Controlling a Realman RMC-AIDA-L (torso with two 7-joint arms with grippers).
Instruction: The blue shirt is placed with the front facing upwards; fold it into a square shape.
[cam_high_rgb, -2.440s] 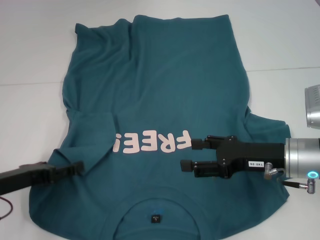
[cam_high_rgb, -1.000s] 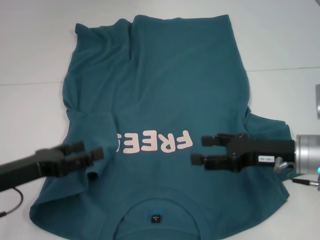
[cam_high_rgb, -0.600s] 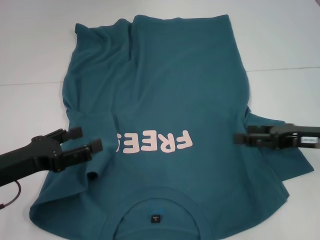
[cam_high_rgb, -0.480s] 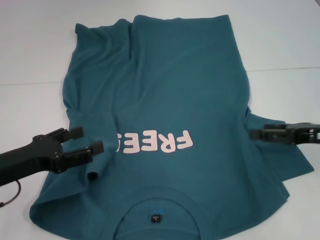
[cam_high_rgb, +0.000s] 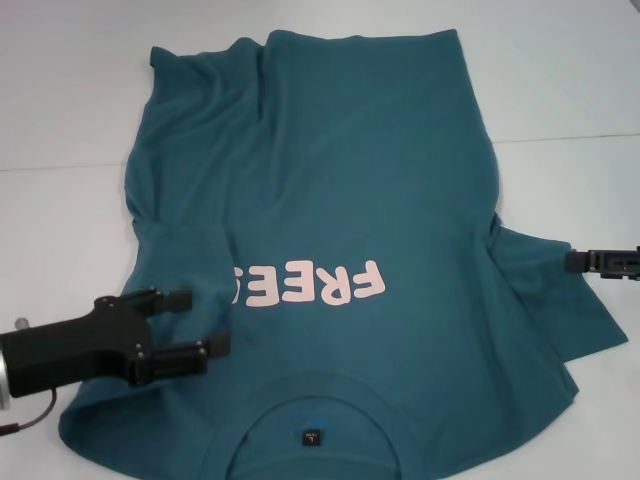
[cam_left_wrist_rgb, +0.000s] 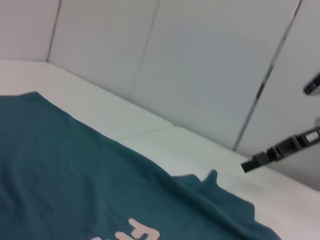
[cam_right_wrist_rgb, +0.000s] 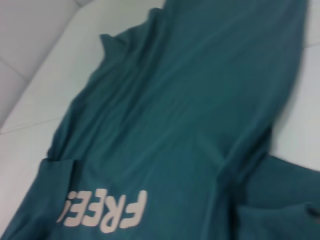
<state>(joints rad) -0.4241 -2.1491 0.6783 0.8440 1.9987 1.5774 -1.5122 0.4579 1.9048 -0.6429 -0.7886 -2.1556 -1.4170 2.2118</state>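
Observation:
The blue shirt (cam_high_rgb: 340, 180) lies spread on the white table (cam_high_rgb: 60, 120), print side up, collar and black neck label (cam_high_rgb: 313, 437) nearest me. Its left sleeve (cam_high_rgb: 185, 262) is folded in over the body; the right sleeve (cam_high_rgb: 545, 290) lies out flat. My left gripper (cam_high_rgb: 204, 322) hovers open over the shirt's left shoulder area, beside the pink "FREE!" print (cam_high_rgb: 310, 285), with nothing between its fingers. My right gripper (cam_high_rgb: 572, 262) reaches in from the right edge, over the right sleeve, open and empty. One of its fingers (cam_left_wrist_rgb: 272, 151) shows in the left wrist view.
Bare white table surrounds the shirt on the left, far side and right. A thin cable (cam_high_rgb: 30, 420) trails by the left arm at the near left. White wall panels (cam_left_wrist_rgb: 200, 60) stand behind the table's far edge.
The right gripper has drawn back from beside the print to the right edge, over the sleeve. The left gripper came in over the left side, then shifted nearer the collar.

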